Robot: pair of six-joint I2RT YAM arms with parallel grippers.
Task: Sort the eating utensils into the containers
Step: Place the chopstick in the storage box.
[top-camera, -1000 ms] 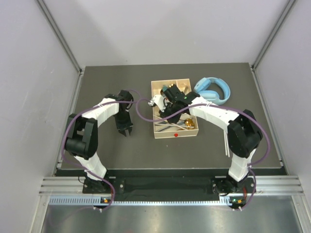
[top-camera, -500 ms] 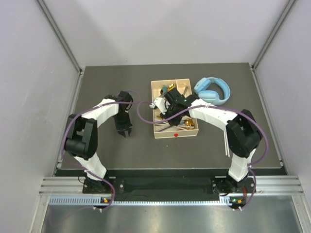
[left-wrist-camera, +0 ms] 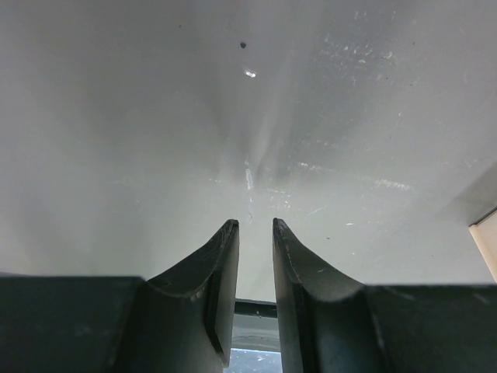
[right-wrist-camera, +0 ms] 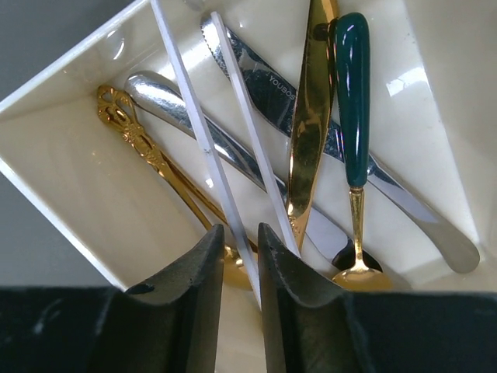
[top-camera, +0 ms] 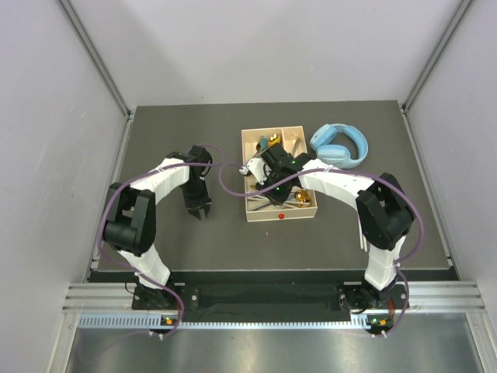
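Note:
The cream tray (top-camera: 264, 217) with a red dot on its front rim sits mid-table. My right gripper (top-camera: 264, 185) hovers inside its large section. In the right wrist view the tray (right-wrist-camera: 62, 155) holds two pale chopsticks (right-wrist-camera: 186, 109), a serrated silver knife (right-wrist-camera: 264, 74), a gold utensil (right-wrist-camera: 311, 116), a teal-handled gold spoon (right-wrist-camera: 353, 93) and an ornate gold spoon (right-wrist-camera: 140, 140). The right gripper (right-wrist-camera: 241, 233) has its jaws nearly together just above one chopstick's end, gripping nothing. My left gripper (top-camera: 200, 213) is part open and empty over bare table left of the tray; it also shows in the left wrist view (left-wrist-camera: 255, 225).
Light-blue headphones (top-camera: 340, 145) lie right of the tray. Pale chopsticks (top-camera: 362, 229) lie on the table beside the right arm's elbow. A tray corner (left-wrist-camera: 485, 241) shows at the right edge of the left wrist view. Grey walls enclose the table.
My right gripper has barely shifted sideways over the tray. The left arm has not moved.

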